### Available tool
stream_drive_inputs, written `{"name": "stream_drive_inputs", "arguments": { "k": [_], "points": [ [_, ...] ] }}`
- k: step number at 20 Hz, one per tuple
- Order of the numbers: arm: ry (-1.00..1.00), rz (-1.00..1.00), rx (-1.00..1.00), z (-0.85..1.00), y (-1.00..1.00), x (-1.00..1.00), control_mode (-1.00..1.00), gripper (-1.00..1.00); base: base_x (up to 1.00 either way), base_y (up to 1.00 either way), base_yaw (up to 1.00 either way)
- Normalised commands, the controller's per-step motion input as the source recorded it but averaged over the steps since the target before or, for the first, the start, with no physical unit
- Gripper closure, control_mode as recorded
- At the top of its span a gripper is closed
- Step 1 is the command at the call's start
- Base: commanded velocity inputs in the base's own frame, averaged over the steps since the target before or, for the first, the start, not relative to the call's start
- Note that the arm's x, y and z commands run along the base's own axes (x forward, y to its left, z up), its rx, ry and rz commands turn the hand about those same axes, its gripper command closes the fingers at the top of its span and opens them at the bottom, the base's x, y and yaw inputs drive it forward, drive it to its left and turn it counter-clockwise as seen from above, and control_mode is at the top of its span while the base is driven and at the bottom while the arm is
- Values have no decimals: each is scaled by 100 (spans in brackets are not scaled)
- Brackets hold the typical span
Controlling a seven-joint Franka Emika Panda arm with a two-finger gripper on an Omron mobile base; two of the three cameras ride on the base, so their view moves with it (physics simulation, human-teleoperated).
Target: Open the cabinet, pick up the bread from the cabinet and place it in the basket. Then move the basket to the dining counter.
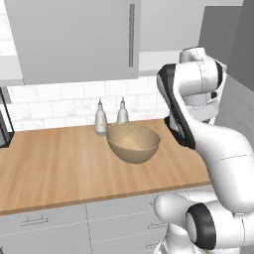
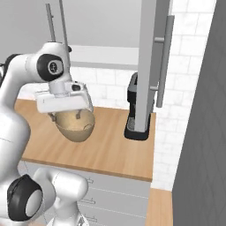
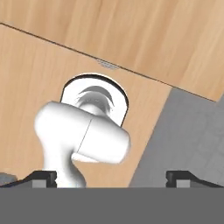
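Observation:
The basket, a large tan bowl, stands on the wooden countertop below the cabinet. The cabinet's left door is shut. Its right door is swung out and shows edge-on, with the white shelf in sight behind it. My gripper hangs open up above my own base, pointing down. In the hand view the gripper has its tips wide apart with nothing between them. The bread is hidden. The dining counter is out of view.
Two white bottles stand against the tiled wall just behind the basket. A black coffee machine sits under the open door. A dark object is at the counter's far left. Grey drawers run below.

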Motion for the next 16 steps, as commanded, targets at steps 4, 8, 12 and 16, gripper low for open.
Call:
{"name": "stream_drive_inputs", "arguments": {
  "k": [4, 8, 12, 16],
  "points": [
    [-62, -25, 38, -28, 50, 57, -100, -100, 0, 0, 0],
    [-70, -29, 5, 24, 73, 61, -100, -100, 0, 0, 0],
    [-64, -30, 0, 70, 73, 77, -100, -100, 0, 0, 0],
    [-53, -26, -3, 81, 45, 96, -100, -100, 0, 0, 0]
  ]
}}
